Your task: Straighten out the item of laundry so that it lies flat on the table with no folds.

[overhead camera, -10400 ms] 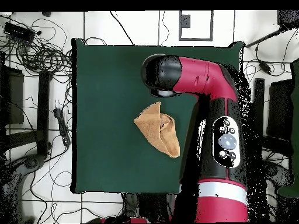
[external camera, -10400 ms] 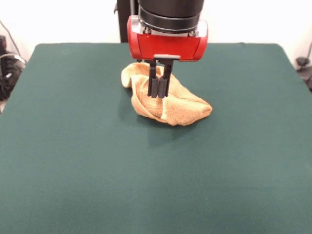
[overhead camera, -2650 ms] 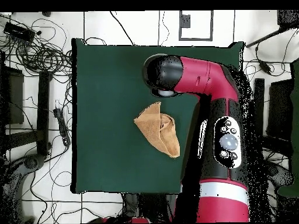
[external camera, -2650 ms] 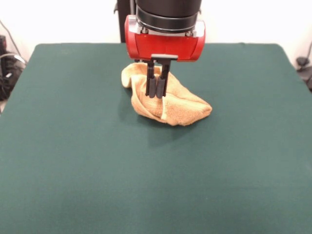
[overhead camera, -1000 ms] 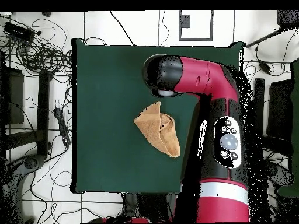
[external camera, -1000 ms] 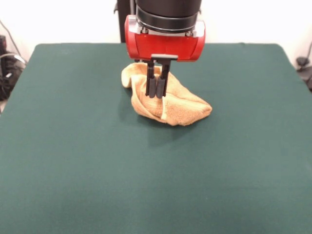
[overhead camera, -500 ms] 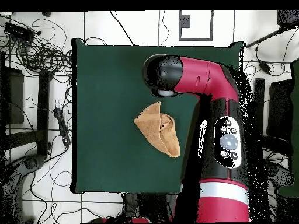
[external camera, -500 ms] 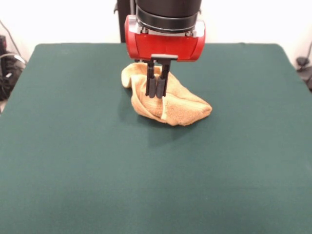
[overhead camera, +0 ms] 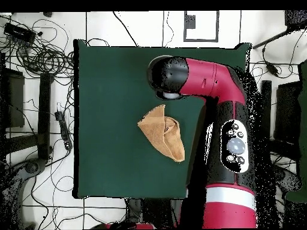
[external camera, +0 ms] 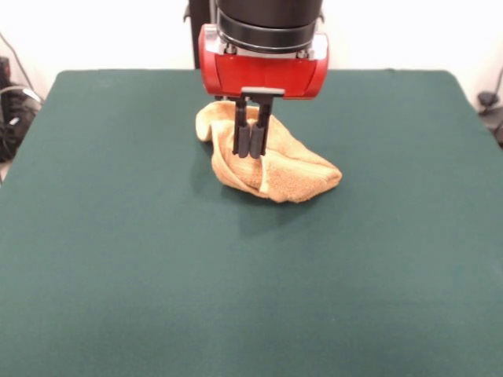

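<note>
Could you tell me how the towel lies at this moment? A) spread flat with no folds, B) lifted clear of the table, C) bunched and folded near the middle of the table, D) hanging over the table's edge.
C: the towel sits crumpled with overlapping folds on the green table, well inside its edges, below the pincer.

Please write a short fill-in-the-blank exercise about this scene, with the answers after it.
1. The small golden yellow-orange terry-cloth towel lies ____, not flat.
2. It rests on the large table with the dark ____ cloth top.
3. The black fingers of the gripper are ____ together.
4. In the front view, the gripper's housing is ____.

Answers: folded; green; shut; red
</note>
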You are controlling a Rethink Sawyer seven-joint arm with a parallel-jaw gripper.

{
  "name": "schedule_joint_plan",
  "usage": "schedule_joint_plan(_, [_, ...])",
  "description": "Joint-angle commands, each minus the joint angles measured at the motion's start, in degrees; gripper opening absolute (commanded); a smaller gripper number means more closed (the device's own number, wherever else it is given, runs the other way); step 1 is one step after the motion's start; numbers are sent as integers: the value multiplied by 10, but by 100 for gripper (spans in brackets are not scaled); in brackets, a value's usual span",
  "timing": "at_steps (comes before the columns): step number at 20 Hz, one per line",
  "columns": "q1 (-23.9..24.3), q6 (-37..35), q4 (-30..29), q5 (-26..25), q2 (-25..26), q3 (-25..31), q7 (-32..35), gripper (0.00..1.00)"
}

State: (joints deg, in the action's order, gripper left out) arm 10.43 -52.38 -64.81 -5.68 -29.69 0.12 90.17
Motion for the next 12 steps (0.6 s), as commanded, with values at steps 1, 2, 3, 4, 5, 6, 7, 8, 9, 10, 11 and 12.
schedule_joint_plan(1, [6,14,-71,17,13,46,51,0])
schedule_joint_plan(2, [6,17,-73,17,13,46,51,0])
schedule_joint_plan(3, [5,17,-74,17,13,46,52,0])
schedule_joint_plan(4, [5,18,-77,17,11,46,53,0])
schedule_joint_plan(5, [5,18,-78,17,11,45,54,0])
schedule_joint_plan(6, [5,18,-79,18,10,45,55,0])
schedule_joint_plan(7, [5,18,-79,17,10,45,55,0])
schedule_joint_plan(8, [5,16,-78,18,11,45,55,0])
schedule_joint_plan(9, [5,15,-78,18,11,45,55,0])
schedule_joint_plan(10, [5,14,-77,18,11,45,55,0])
schedule_joint_plan(11, [5,15,-77,17,12,44,55,0])
schedule_joint_plan(12, [5,15,-77,18,12,44,56,0])
